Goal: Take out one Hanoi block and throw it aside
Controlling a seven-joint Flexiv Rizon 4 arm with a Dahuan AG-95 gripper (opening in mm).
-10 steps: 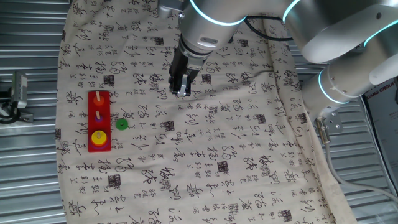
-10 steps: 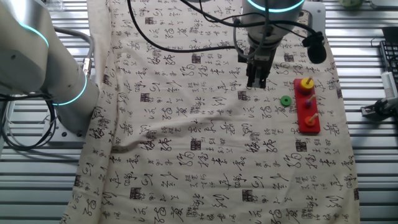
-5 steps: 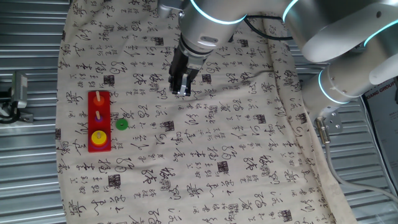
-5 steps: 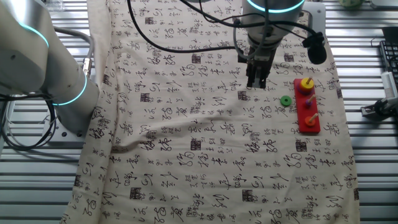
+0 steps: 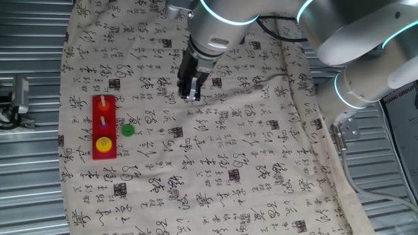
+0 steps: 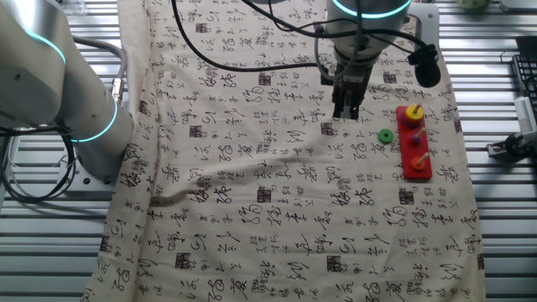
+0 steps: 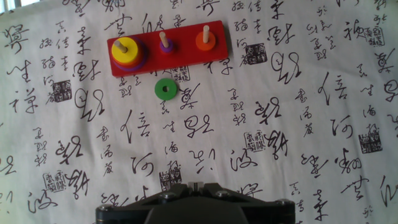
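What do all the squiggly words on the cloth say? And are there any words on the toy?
Tablecloth: covered all over in black brush-written Chinese characters and square seal stamps; they are cursive and too loose or small for me to read with any certainty.
Red peg board and its rings: no writing.
Green ring: no writing.
Far right edge of one fixed view: part of a sign with letters, cut off and too small to read.

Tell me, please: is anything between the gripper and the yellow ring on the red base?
Only the green ring lies on the cloth just before the base, slightly beside the straight line from the gripper to the yellow ring.
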